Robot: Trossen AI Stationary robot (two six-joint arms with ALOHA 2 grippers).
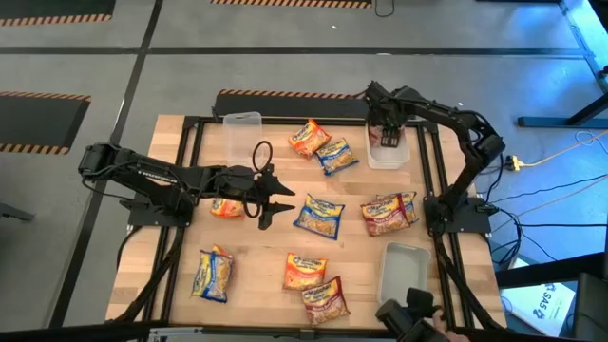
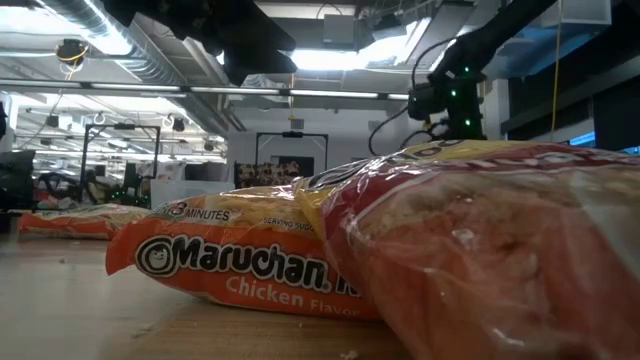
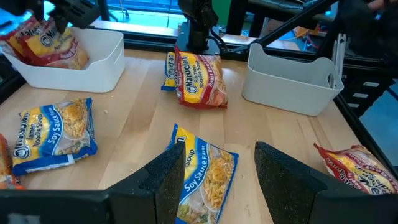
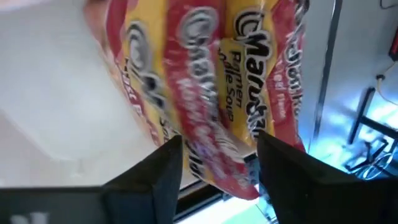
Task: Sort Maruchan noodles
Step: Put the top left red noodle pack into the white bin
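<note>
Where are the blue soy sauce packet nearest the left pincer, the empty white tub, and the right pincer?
blue soy sauce packet [image 3: 205,180]: left wrist view, middle of its printed face.
empty white tub [image 1: 403,271]: high view, bare floor inside.
right pincer [image 1: 389,131]: high view, between its fingertips, over the far tub.

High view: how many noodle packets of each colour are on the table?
Orange packets: 3
Blue-and-yellow packets: 4
Red packets: at least 3, because the pile in the white tub is hard to count
Total: at least 10
</note>
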